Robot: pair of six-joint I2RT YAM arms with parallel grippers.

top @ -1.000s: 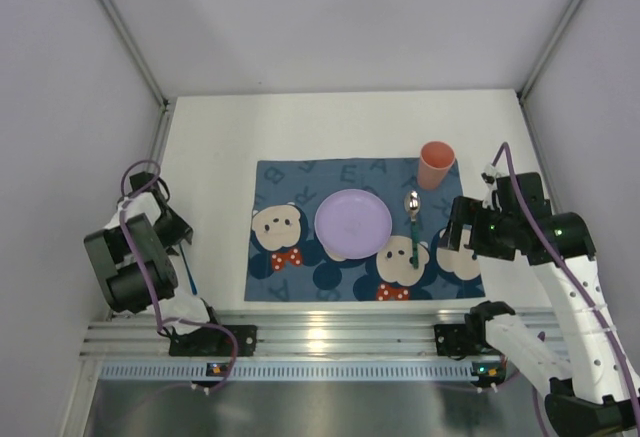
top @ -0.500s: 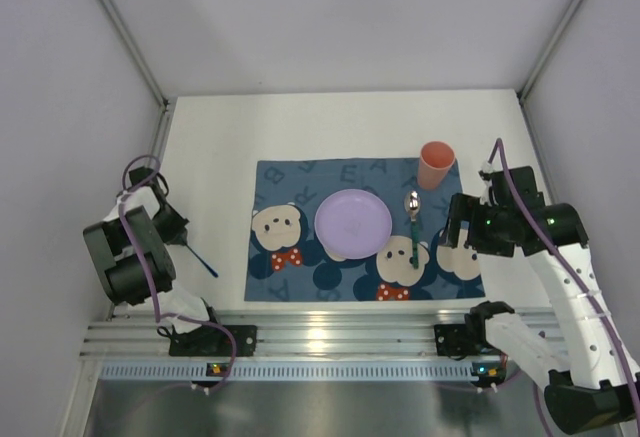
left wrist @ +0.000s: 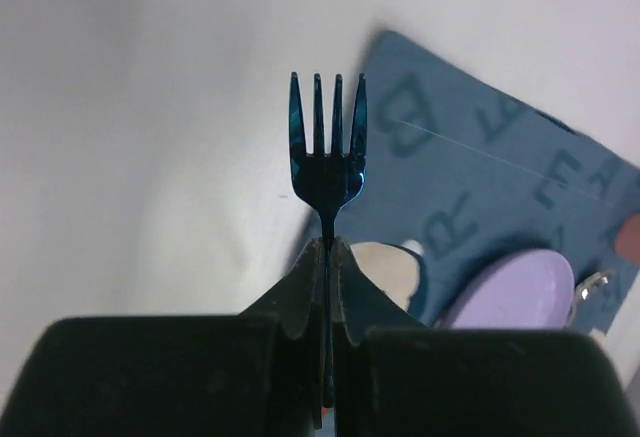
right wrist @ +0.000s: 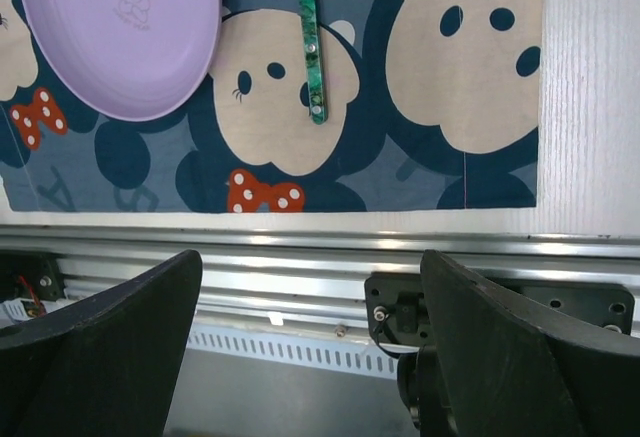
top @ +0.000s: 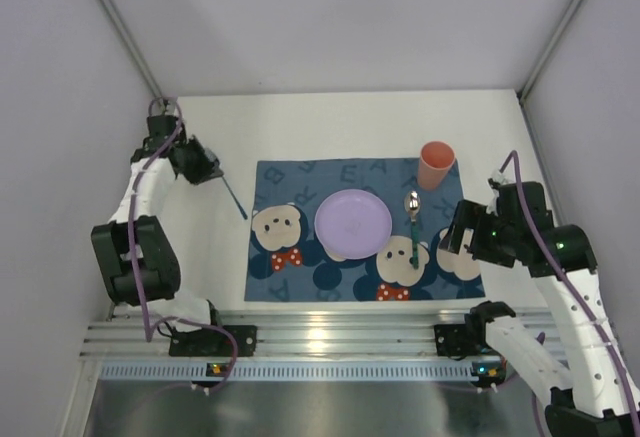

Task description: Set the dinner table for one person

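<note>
My left gripper [top: 212, 171] is shut on the handle of a dark blue fork [top: 236, 200], held above the white dinner table [top: 330, 122] just off the blue placemat's [top: 300, 182] far left corner. In the left wrist view the fork [left wrist: 327, 147] sticks straight out of the left gripper [left wrist: 328, 247], tines forward. A purple plate [top: 352, 223] sits mid-mat, with a green-handled spoon [top: 412, 229] to its right and an orange cup [top: 436, 164] at the far right corner. My right gripper [top: 458, 235] hovers open and empty over the mat's near right part.
An aluminium rail [top: 320, 337] runs along the table's near edge, with both arm bases bolted to it. In the right wrist view the rail [right wrist: 300, 257] lies below the plate [right wrist: 120, 27] and spoon handle [right wrist: 310, 37]. Grey walls enclose the table on three sides.
My left gripper shut on the fork at the near left of the table, lifted it and swung it to the far left by the placemat corner. The right arm shifted only slightly.
</note>
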